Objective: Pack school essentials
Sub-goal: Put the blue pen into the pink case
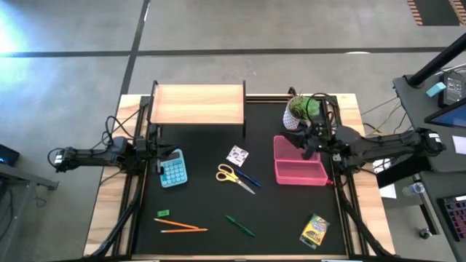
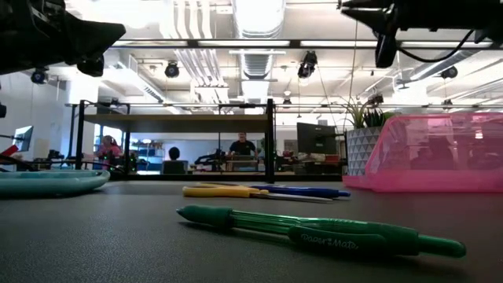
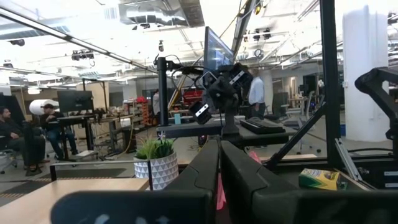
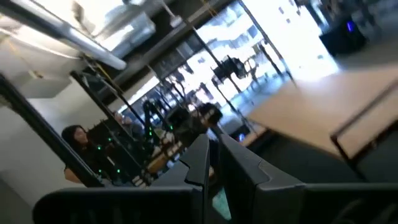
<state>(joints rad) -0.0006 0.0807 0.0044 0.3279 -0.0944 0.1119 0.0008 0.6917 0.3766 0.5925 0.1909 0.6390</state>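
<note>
The school essentials lie loose on the black mat: yellow-handled scissors (image 1: 233, 175) beside a blue pen (image 1: 249, 178), a white patterned card (image 1: 237, 155), a green eraser (image 1: 162, 213), orange pencils (image 1: 182, 228), a green pen (image 1: 240, 225) and a crayon box (image 1: 315, 230). A pink box (image 1: 298, 169) stands open at the right. My right gripper (image 1: 301, 143) hovers shut above the box's far end, holding nothing. My left gripper (image 1: 157, 150) waits shut at the left edge, just beyond a teal calculator (image 1: 172, 170).
A potted green plant (image 1: 301, 109) stands just beyond the pink box, close to my right arm. A wooden shelf (image 1: 198, 104) stands at the far left of the mat. Bare mat lies between the scissors and the near-side pens.
</note>
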